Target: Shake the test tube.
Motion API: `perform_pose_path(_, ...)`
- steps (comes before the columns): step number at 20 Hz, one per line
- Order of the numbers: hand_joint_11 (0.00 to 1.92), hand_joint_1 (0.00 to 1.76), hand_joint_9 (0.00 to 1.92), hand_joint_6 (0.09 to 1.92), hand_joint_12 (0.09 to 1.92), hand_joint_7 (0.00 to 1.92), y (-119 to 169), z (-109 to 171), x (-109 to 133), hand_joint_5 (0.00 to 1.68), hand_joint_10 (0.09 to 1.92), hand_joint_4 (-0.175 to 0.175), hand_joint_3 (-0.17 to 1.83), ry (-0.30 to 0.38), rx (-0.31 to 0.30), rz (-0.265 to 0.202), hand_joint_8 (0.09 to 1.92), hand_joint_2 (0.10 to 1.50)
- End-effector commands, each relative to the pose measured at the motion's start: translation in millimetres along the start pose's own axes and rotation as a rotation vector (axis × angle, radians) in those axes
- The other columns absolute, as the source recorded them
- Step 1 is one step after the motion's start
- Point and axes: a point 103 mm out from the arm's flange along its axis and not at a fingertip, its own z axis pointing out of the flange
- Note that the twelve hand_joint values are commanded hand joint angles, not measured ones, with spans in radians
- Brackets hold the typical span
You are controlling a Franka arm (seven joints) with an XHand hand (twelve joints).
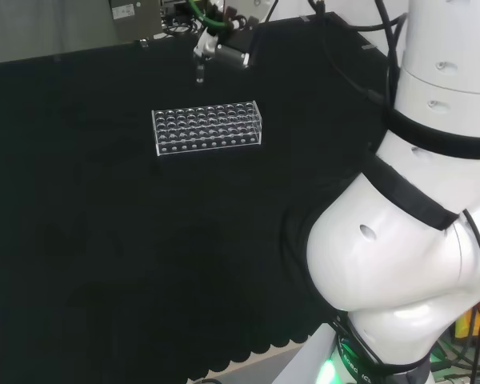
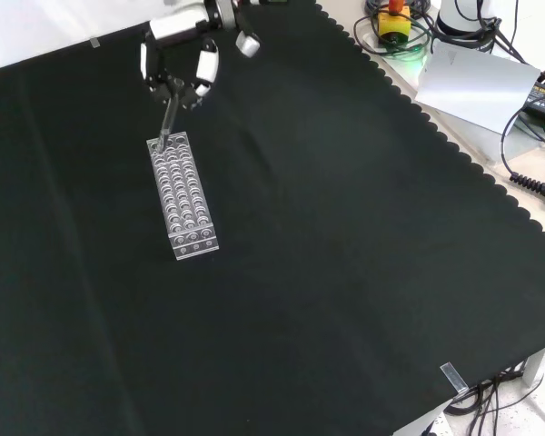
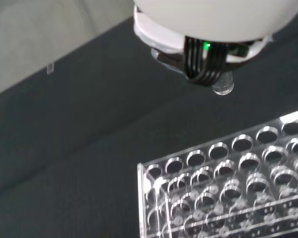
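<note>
Holding the test tube (image 2: 167, 121) up off the rack, the hand (image 2: 177, 77) has its fingers curled in around the tube's upper end, so it's clamped on it. In the front view the tube hangs down from the fingers at a slight tilt, its lower end just over the far end of the clear test tube rack (image 2: 185, 202). In the wrist view its rounded glass tip (image 3: 222, 88) floats free against the black cloth, clear of the rack's holes, not seated in any of them.

So my read: the pick-up part looks done, and the shaking itself is what's left (can't tell from one moment whether any of it is underway). Putting it back may come after, but that's a guess.

Material-wise, the tube is thin clear glass or plastic with a domed bottom, and I can't make out any liquid inside. The rack is a long see-through acrylic block with rows of round holes whose rims catch the light. Under it is the matte black cloth (image 2: 345, 272) with a scalloped edge.
</note>
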Motion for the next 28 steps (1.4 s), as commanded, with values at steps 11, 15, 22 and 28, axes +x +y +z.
perform_pose_path(11,1.10,1.44,1.30,0.61,1.03,1.41,-38.2,-6.2,72.5,1.31,0.61,-0.175,0.77,0.055,0.028,-0.141,0.62,0.55)
perform_pose_path(15,1.10,1.44,1.30,0.61,1.03,1.42,-53.8,6.4,111.9,1.31,0.61,-0.175,0.77,0.063,0.057,-0.205,0.62,0.55)
perform_pose_path(22,1.10,1.44,1.30,0.61,1.03,1.42,-63.3,-1.9,108.1,1.31,0.61,-0.175,0.77,0.039,0.043,-0.193,0.62,0.55)
perform_pose_path(28,1.10,1.44,1.30,0.61,1.03,1.42,-51.5,-37.0,28.5,1.31,0.62,-0.175,0.77,-0.021,-0.020,-0.058,0.62,0.55)
